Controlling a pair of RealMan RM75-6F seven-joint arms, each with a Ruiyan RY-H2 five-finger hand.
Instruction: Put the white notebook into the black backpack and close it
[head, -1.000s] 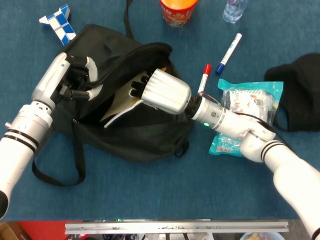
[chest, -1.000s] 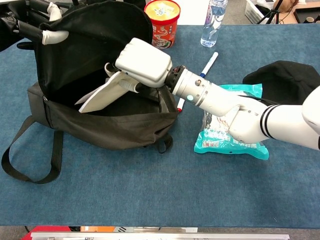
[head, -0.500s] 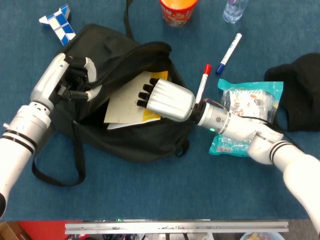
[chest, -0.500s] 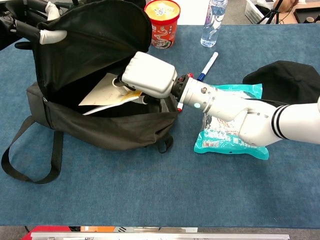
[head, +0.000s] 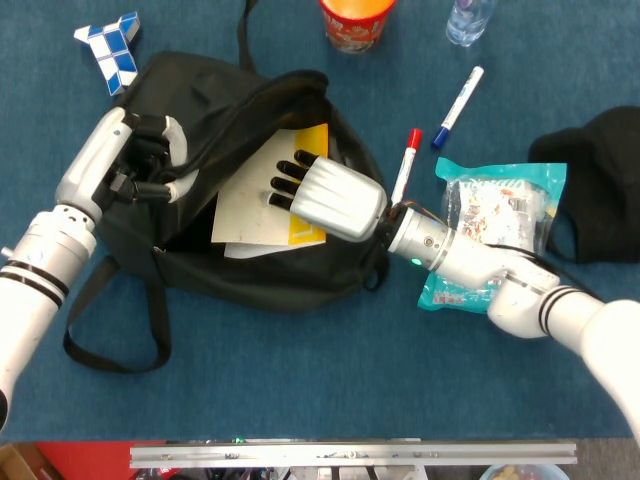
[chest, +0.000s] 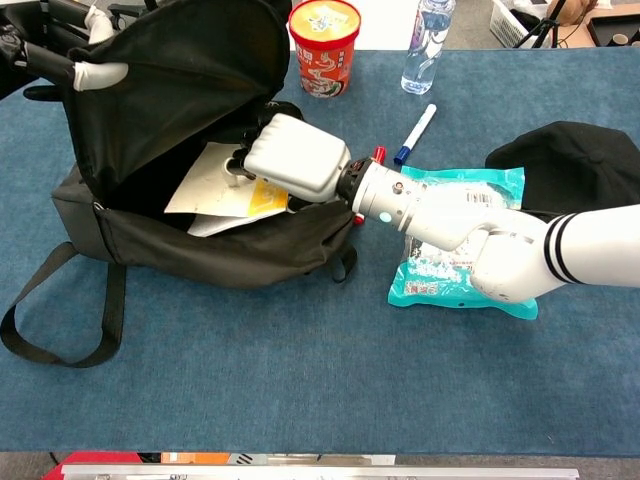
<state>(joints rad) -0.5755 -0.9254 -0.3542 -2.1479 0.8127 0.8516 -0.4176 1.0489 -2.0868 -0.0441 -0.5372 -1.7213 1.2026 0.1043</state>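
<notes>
One white notebook (head: 262, 196) in black backpack (head: 255, 280), under right hand (head: 325, 197).

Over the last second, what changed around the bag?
The right hand pushed the white notebook with the yellow corner from tilted on edge to lying flat, deeper inside the black fabric backpack; its fingers rest on the cover. The left hand kept holding the backpack flap open. Markers and the snack packet stayed put.

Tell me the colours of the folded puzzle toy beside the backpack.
Blue and white puzzle toy, best seen in the head view.
</notes>
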